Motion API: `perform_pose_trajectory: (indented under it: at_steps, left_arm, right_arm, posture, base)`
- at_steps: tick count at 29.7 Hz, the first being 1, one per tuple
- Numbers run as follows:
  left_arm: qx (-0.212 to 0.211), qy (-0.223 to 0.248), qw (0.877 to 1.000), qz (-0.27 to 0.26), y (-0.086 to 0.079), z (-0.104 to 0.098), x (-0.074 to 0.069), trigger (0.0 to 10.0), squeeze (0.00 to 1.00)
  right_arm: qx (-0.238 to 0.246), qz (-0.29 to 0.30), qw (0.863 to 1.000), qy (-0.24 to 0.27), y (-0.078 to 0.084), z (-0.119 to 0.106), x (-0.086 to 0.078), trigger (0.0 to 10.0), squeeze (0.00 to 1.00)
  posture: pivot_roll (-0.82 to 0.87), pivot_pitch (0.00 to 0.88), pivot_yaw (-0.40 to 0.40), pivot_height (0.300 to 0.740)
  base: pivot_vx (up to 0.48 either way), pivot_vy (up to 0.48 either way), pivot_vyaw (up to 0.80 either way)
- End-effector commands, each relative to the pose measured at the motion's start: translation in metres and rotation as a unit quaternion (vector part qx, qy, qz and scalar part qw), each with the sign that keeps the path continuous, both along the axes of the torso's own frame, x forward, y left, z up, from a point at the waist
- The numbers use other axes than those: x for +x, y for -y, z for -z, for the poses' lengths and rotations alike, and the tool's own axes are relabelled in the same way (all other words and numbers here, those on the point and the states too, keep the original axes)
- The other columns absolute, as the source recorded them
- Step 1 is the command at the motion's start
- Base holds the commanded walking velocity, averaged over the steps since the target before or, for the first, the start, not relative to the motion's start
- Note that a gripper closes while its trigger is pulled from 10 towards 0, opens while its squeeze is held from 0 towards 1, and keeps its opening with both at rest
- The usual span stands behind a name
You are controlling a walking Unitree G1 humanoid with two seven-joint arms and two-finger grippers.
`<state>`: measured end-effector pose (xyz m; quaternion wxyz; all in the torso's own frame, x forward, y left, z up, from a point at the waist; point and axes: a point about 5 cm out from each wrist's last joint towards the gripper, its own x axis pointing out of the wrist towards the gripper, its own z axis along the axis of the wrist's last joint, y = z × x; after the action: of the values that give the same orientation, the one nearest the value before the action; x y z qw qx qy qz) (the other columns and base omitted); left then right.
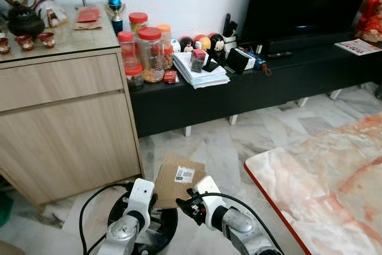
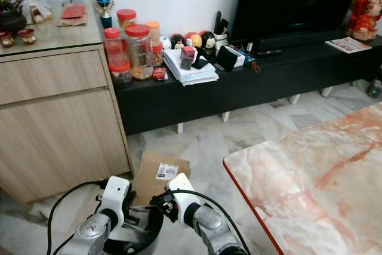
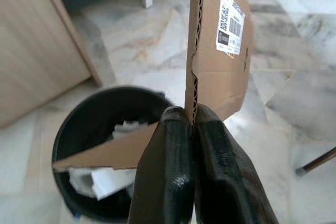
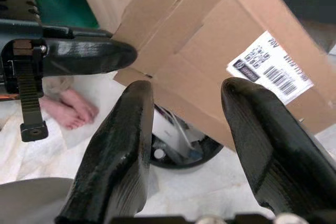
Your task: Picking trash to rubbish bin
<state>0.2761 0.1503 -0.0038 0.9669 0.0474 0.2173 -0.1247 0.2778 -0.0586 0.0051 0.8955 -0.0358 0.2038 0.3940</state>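
Above the black rubbish bin (image 3: 100, 129), the left gripper (image 3: 191, 124) was clamped on the edge of the flattened cardboard box (image 1: 178, 178), holding it upright for dropping in, while the right gripper (image 4: 186, 103) stood released beside it.

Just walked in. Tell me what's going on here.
The robot is binning a flattened cardboard piece with a shipping label. Its left tool is shut on the cardboard's edge, holding it over a black rubbish bin that already has white scraps inside. The right tool is open right beside the cardboard, not gripping it. The cardboard is not in the bin yet.
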Motion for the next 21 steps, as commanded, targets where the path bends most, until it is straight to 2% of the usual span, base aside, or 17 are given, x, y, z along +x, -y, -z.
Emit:
perform_pose_trajectory:
  at_steps: [1,7,21]
  left_arm:
    - [0.006,-0.005,1.0,-0.021,-0.009,0.001,-0.001,10.0,0.0]
    - [0.018,-0.012,0.999,-0.041,-0.02,0.003,-0.003,10.0,0.0]
    - [0.03,-0.029,0.998,-0.051,-0.028,0.008,-0.006,10.0,0.0]
  right_arm:
    - [0.001,-0.012,1.0,0.005,-0.002,-0.003,0.001,10.0,0.0]
    - [0.001,-0.018,1.0,0.006,-0.003,-0.004,0.001,10.0,0.0]
    - [0.003,-0.02,1.0,0.012,-0.003,-0.007,0.003,10.0,0.0]
  posture:
    - [0.01,0.096,-0.071,0.74]
    - [0.01,0.099,-0.073,0.74]
    - [0.01,0.104,-0.076,0.74]
  base:
    - [0.0,0.0,0.0]
    - [0.0,0.0,0.0]
    - [0.0,0.0,0.0]
